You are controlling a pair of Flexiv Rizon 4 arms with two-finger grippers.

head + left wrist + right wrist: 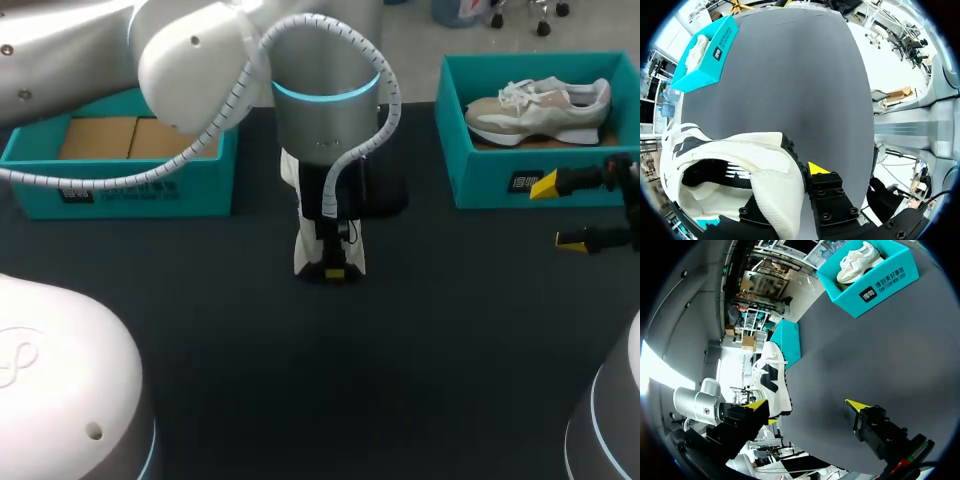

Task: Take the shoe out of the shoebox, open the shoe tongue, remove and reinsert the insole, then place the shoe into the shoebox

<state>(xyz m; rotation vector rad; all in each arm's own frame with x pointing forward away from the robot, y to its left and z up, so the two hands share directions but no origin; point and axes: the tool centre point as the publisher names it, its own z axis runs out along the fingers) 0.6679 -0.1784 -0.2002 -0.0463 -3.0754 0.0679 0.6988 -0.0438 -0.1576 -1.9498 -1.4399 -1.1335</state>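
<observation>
While the left fingers [826, 192] clamp the heel collar of the white shoe [735, 155], one outside the rim and its partner hidden behind the fabric, the shoe is held upright over mid-tabletop [790, 75], well apart from the empty shoebox [120, 192]. The right fingers [875, 427] stand wide apart and hold nothing, with the shoe ahead of one of them. The shoe looks light, with a soft upper apt to fold; the firmer heel or sole would likely give a surer hold. The insole is lost in the dark opening, and whether the shoe touches the tabletop cannot be told.
</observation>
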